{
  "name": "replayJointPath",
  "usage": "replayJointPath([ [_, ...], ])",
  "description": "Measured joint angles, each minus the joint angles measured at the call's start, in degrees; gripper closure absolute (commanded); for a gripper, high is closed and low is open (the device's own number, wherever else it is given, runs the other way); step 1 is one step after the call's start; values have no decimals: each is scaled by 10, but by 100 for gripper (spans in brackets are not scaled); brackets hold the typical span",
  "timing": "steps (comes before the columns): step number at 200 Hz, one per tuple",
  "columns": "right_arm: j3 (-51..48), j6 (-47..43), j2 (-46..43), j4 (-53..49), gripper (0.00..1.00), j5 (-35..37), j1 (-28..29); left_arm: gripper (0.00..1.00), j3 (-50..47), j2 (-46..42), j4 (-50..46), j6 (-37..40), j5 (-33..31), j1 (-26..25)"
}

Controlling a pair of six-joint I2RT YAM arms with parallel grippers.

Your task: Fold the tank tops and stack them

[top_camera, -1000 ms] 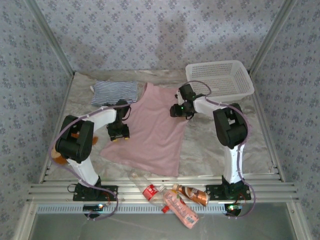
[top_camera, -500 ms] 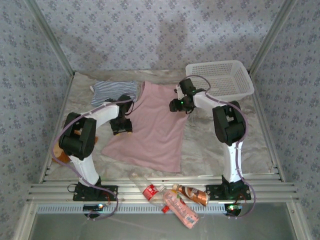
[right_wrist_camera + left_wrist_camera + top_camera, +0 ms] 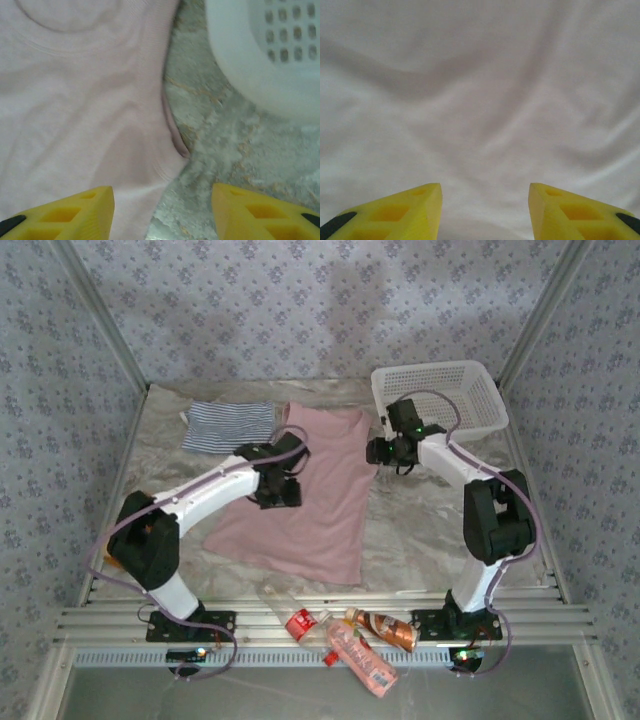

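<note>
Left end effector [image 3: 485, 200] and right end effector [image 3: 162, 200] half-open, empty, at one pink tank top [image 3: 322, 490]; one striped top [image 3: 228, 426], perhaps folded.

Cloth — pink tank top [image 3: 325, 505] plain, striped tank top [image 3: 228, 426] navy-white; basket [image 3: 470, 390] white.

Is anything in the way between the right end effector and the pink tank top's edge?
Nothing visible does. The right end effector is open above the pink tank top's edge, one finger over cloth, the other over bare table. The white basket sits to the side, apart from the cloth.
</note>
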Motion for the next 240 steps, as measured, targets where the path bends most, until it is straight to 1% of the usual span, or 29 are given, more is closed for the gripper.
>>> replayJointPath([
  [21,-24,17,5,-1,49,20,7,51,-1,5,49,-23,5,-71],
  [38,-24,21,17,6,50,29,14,51,1,25,90,-35,8,-117],
  [58,-21,25,39,13,52,32,21,51,7,64,129,-45,14,-153],
  [78,-9,27,64,27,54,38,24,51,28,106,145,-47,17,-180],
  [124,38,27,105,36,60,43,24,53,63,162,151,-47,20,-222],
  [164,48,27,114,36,60,54,34,58,83,185,142,-44,20,-246],
  [201,37,16,112,38,60,94,52,62,111,219,104,-36,13,-262],
  [240,18,-10,102,32,59,141,70,66,116,228,66,-32,4,-275],
])
